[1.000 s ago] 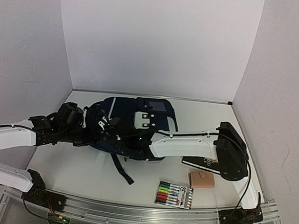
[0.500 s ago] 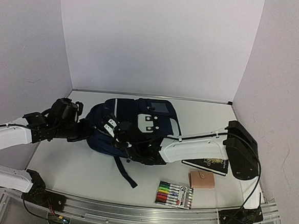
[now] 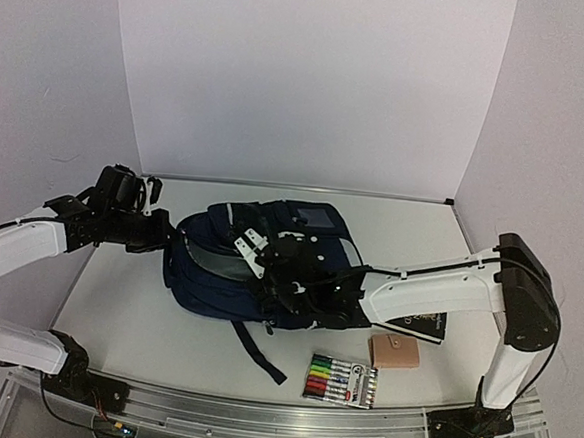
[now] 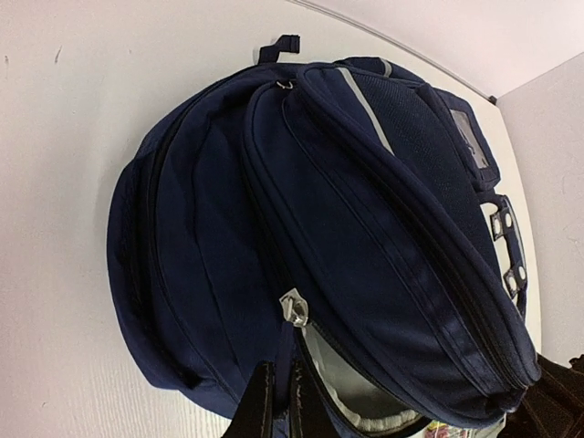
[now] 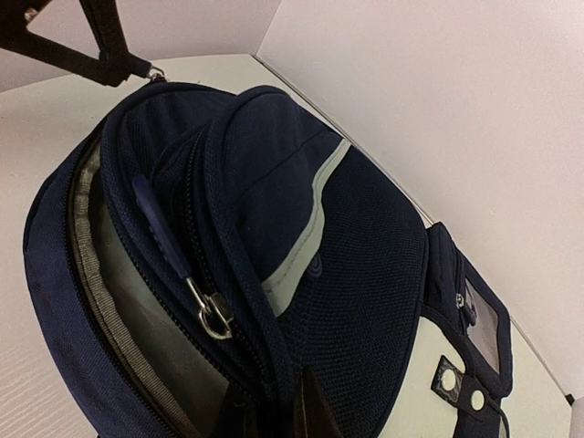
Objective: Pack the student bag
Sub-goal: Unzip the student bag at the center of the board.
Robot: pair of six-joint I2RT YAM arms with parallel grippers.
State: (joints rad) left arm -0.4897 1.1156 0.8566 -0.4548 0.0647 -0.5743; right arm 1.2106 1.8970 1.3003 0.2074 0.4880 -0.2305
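Bag position: student bag (image 3: 207, 285) lies on its side at centre-left of the table (image 3: 125, 318), main zip gaping, grey lining showing; I see the left gripper (image 3: 163, 232) at its left end, jaws closed and pinching a zipper pull (image 4: 294, 307); right gripper (image 3: 269, 268) reaches across from the right, jaws closed on the navy ridge between compartments; marker pack (image 3: 341, 380), tan wallet (image 3: 394, 350) and black notebook (image 3: 412, 321) sit front right, apart from the bag.
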